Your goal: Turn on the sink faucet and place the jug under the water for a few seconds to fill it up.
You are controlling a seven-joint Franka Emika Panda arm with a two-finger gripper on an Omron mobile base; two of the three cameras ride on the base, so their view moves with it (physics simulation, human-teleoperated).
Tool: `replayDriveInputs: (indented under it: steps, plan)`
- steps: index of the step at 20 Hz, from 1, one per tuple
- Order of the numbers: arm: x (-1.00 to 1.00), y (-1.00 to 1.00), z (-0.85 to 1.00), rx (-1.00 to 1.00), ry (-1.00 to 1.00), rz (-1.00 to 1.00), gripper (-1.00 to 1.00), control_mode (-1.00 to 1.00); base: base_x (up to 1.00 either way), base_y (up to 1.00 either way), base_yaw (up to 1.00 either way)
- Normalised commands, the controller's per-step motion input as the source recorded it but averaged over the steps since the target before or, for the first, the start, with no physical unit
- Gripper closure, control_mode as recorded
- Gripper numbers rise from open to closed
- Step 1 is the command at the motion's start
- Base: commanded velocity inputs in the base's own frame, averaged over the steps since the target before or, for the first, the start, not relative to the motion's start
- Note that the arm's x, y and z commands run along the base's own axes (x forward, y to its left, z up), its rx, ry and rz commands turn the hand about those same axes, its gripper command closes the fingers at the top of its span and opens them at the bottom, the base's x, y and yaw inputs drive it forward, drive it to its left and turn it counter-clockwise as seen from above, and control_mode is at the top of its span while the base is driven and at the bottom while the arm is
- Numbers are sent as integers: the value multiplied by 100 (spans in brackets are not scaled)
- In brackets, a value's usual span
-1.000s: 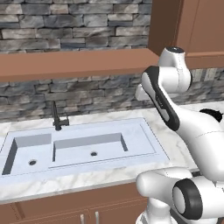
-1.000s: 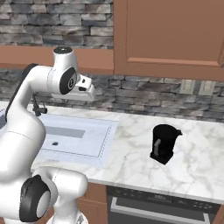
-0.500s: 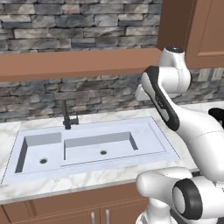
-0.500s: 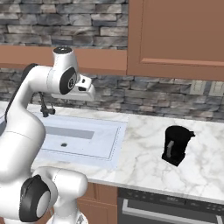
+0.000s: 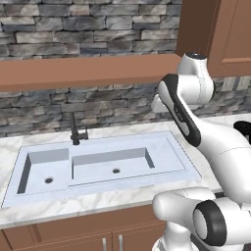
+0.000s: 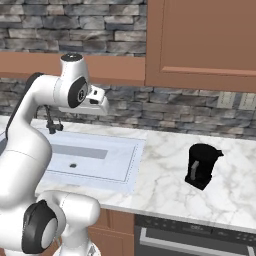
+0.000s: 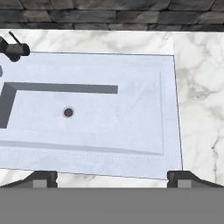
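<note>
The sink [image 5: 166, 147] is a pale double basin set in the marble counter, with a round drain in each basin. The dark gooseneck sink faucet [image 5: 74, 132] stands at the back rim over the divider, and no water runs from it. The black jug [image 6: 201, 165] stands upright on the counter right of the sink [image 6: 127, 165]. My gripper [image 6: 102, 109] hangs high above the sink's right end, far from the faucet [image 6: 51, 122] and the jug. In the hand view the gripper [image 7: 113, 179] is open and empty, looking down on the sink [image 7: 168, 109] with the faucet [image 7: 13, 49] at top left.
A stone backsplash and a brown wooden shelf [image 5: 88, 71] run behind the sink. A wooden wall cabinet [image 6: 200, 40] hangs above the jug. An oven front [image 6: 195, 240] sits below the counter on the right. Bare marble [image 6: 160, 185] lies between sink and jug.
The whole picture has slid rightward in both base views, so the base has driven left along the counter. The arm keeps the same pose and the gripper stays open.
</note>
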Motion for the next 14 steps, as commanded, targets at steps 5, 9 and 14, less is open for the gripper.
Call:
replayDriveInputs:
  steps: [5,9,14]
  plan:
    - [0,0,0,0,0,0,-100,100,1,0,0]
    - [28,0,-54,0,-17,13,-100,-100,0,0,0]
    - [51,63,-74,0,-31,36,-100,-100,0,0,0]
